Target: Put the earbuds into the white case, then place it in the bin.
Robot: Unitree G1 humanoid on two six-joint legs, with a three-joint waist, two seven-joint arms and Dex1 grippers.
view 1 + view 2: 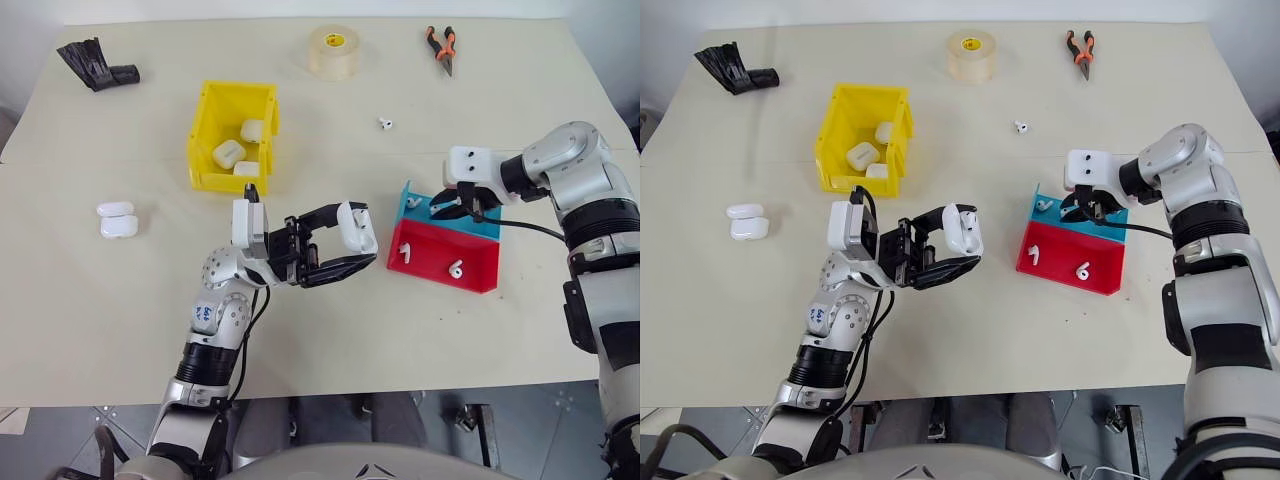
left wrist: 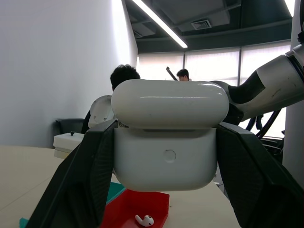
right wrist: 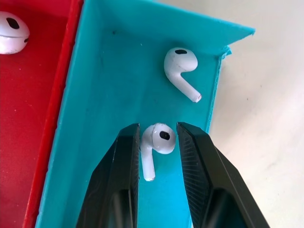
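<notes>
Earbuds are the business in hand: in the right wrist view one earbud (image 3: 159, 142) sits between the right gripper (image 3: 158, 156)'s two black fingers, inside the teal tray (image 3: 118, 85), with a second earbud (image 3: 182, 66) lying free just beyond it. The fingers stand close on either side of the bud, narrowed about it; whether they already pinch it or merely bracket it I cannot tell. The red tray (image 1: 445, 262), touching the teal tray on the robot's side, holds two more buds, and one stray bud (image 1: 385, 124) lies on the table well beyond the teal tray.

White case (image 1: 357, 228) is clamped in the left gripper (image 1: 340, 245), held in the air left of the teal tray, its lid apparently raised.

By my judgement the task is early in this round: no bud is in the held case yet, and the drop into the bin (image 1: 232, 135) remains. That yellow bin, farther left and beyond the trays, already contains three white cases.

Right arm reaches in from the right, wrist bent steeply down into the teal tray; left forearm rises from below, gripper turned toward the trays.
</notes>
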